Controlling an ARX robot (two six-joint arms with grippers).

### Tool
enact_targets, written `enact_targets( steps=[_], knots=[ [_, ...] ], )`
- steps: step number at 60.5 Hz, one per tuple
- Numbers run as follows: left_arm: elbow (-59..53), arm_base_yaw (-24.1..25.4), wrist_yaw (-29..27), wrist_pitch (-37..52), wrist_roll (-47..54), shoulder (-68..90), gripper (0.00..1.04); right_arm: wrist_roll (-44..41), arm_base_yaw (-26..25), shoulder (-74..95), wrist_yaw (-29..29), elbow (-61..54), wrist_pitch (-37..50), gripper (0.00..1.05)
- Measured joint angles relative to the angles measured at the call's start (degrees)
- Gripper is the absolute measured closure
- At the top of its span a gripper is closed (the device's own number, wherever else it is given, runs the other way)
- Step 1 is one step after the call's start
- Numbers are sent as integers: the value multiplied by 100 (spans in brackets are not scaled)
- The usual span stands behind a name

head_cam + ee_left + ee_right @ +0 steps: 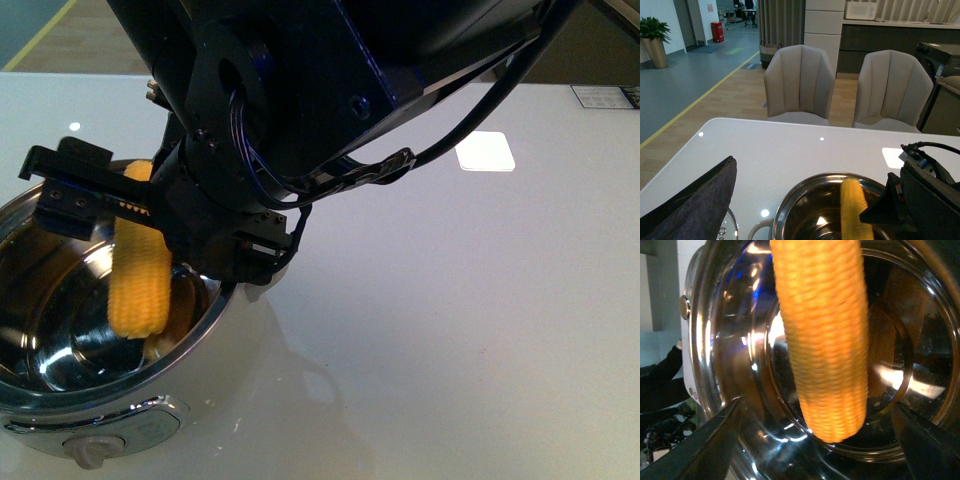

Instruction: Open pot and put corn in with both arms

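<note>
Corn (138, 285), a husked yellow cob, is nearly upright over the open pot (195, 335), its lower end down inside the steel bowl. The right gripper (120, 205) is letting go of the cob near its upper end, with one black finger (70, 195) showing to the left of it and the rest of the arm's dark body filling the top of the front view. In the right wrist view the cob (822, 335) runs down the middle of the picture between the two dark fingertips (700, 450), with the pot's mirrored interior (910, 365) behind it; the cob looks slightly blurred.

The pot stands lidless on the white table (470, 330), at its near left, with its small front knob (92, 450) facing the robot. From the left wrist view the cob (854, 210) shows inside the steel rim (790, 200), beside the right arm's black housing (925, 200). A dark flat part (695, 205) juts in at that picture's corner; the left gripper is spread wide. Two pale chairs (800, 82) stand behind the table.
</note>
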Motion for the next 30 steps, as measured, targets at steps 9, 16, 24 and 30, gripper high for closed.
enact_targets(
  steps=[9,16,24,30],
  knots=[
    [0,0,0,0,0,0,7,74,-157,-328,87,-387,245,9],
    [0,0,0,0,0,0,7,247,-433,-846,170,-879,586,9],
    [0,-2,0,0,0,0,7,479,-938,-1816,214,-1650,1202,9],
    [0,0,0,0,0,2,7,468,-1377,-2599,315,-2249,1338,9]
  ],
)
